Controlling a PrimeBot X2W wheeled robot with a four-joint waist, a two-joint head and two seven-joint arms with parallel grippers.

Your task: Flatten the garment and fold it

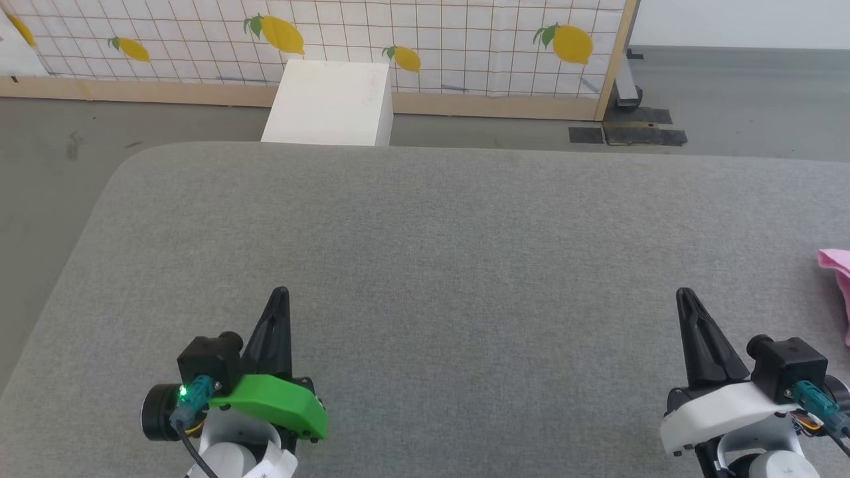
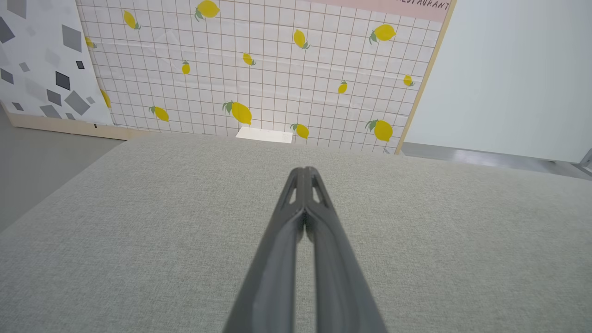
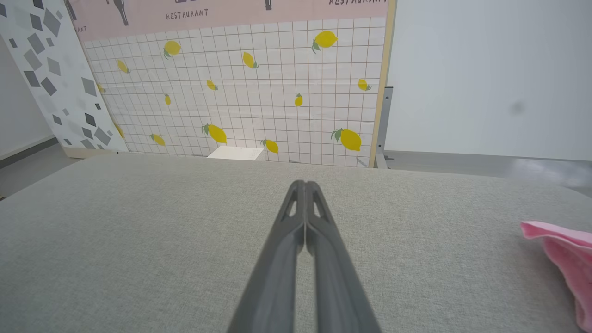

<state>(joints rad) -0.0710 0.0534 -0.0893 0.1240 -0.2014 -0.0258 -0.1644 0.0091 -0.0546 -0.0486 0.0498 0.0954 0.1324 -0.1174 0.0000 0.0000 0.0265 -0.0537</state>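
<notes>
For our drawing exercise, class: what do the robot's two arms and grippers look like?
Both have two long black tapering fingers. The left gripper has a green cover and green light, the right gripper a white cover. Each carries a black camera block, teal plug and cable.

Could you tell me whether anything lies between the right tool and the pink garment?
Nothing visible does. The garment lies on the grey surface to the right of the shut right tool, with plain surface between them.
</notes>
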